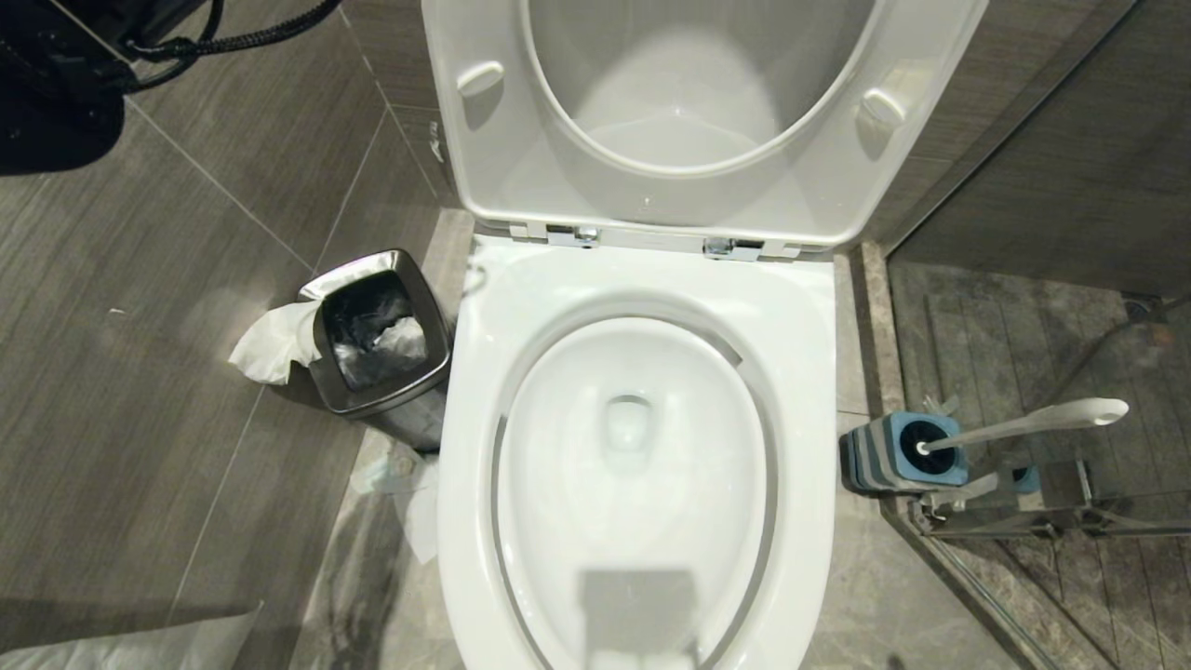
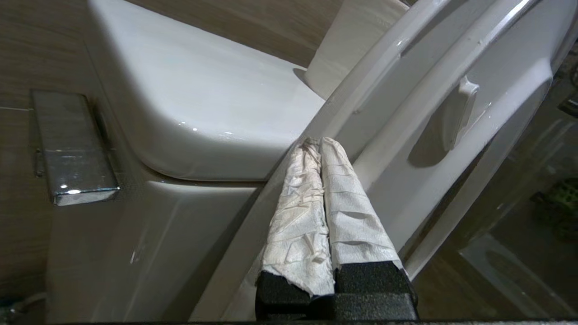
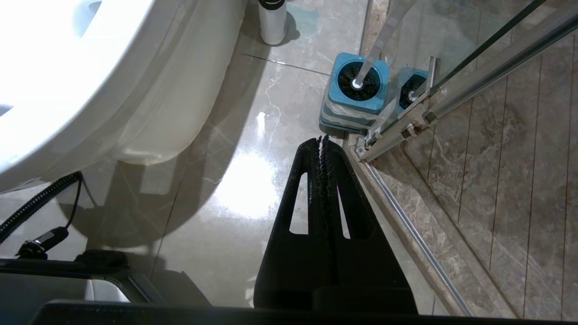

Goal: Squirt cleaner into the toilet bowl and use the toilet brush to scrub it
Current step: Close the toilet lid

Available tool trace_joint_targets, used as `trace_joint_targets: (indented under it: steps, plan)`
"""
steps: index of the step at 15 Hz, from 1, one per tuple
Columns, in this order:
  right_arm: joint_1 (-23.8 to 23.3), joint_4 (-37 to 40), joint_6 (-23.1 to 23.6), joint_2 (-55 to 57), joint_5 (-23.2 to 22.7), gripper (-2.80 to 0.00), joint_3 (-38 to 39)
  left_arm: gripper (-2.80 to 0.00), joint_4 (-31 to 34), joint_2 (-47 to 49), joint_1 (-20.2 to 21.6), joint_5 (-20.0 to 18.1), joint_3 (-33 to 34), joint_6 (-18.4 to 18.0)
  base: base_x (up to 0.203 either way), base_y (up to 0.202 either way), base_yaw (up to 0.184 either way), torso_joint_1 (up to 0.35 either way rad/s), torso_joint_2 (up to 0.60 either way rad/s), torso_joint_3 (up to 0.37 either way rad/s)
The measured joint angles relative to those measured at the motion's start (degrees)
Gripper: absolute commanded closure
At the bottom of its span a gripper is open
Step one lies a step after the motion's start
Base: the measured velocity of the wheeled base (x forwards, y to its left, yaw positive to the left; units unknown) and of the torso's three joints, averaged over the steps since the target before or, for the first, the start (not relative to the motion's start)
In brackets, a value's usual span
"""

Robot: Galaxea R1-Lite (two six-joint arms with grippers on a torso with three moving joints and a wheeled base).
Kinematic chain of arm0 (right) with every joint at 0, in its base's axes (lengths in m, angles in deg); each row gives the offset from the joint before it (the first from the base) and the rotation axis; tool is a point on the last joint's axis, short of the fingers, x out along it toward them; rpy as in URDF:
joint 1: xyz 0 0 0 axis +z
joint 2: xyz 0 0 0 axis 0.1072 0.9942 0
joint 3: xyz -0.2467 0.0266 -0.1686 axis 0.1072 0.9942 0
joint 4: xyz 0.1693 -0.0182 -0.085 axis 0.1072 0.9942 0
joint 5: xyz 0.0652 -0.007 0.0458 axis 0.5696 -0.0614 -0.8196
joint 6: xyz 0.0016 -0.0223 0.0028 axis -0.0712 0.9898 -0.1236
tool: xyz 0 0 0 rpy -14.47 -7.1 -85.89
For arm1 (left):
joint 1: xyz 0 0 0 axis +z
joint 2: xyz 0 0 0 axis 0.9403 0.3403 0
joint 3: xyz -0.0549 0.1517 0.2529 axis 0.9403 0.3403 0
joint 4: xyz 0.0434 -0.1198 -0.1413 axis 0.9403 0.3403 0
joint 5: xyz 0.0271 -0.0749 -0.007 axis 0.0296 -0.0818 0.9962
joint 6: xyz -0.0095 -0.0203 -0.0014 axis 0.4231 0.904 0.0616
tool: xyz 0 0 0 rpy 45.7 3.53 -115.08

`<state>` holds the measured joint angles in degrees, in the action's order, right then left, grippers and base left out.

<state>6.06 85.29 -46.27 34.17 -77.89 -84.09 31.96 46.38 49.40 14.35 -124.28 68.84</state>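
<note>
Left wrist view shows the left gripper pressed shut, empty, against the raised seat, which a careless nudge might slam onto the toilet bowl.

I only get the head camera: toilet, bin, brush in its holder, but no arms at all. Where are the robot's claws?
Observer: The left claw is shut, its fingers wrapped in white paper, up beside the edge of the raised seat.
Operator: Is it holding anything?
Observer: Nothing shows between them. Behind it is the white cistern.
Operator: And the other one?
Observer: The right claw is shut and empty, low over the floor, pointing towards the toilet brush in its blue-topped holder, not touching it.
</note>
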Motion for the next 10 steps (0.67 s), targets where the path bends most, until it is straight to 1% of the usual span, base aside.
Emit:
trace_joint_targets:
  steps: [5, 7, 10]
  plan:
    - [0.0, 0.0, 0.0, 0.0, 0.0, 0.0, 0.0, 0.0, 2.7, -2.8, 0.0, 0.0, 3.9, 1.4, 0.0, 0.0, 0.0, 0.0, 0.0, 0.0]
    - [0.0, 0.0, 0.0, 0.0, 0.0, 0.0, 0.0, 0.0, 3.4, -4.5, 0.1, 0.1, 6.8, 1.5, 0.0, 0.0, 0.0, 0.0, 0.0, 0.0]
    - [0.0, 0.0, 0.0, 0.0, 0.0, 0.0, 0.0, 0.0, 6.3, -8.7, 0.4, 0.1, 13.2, 2.1, 0.0, 0.0, 0.0, 0.0, 0.0, 0.0]
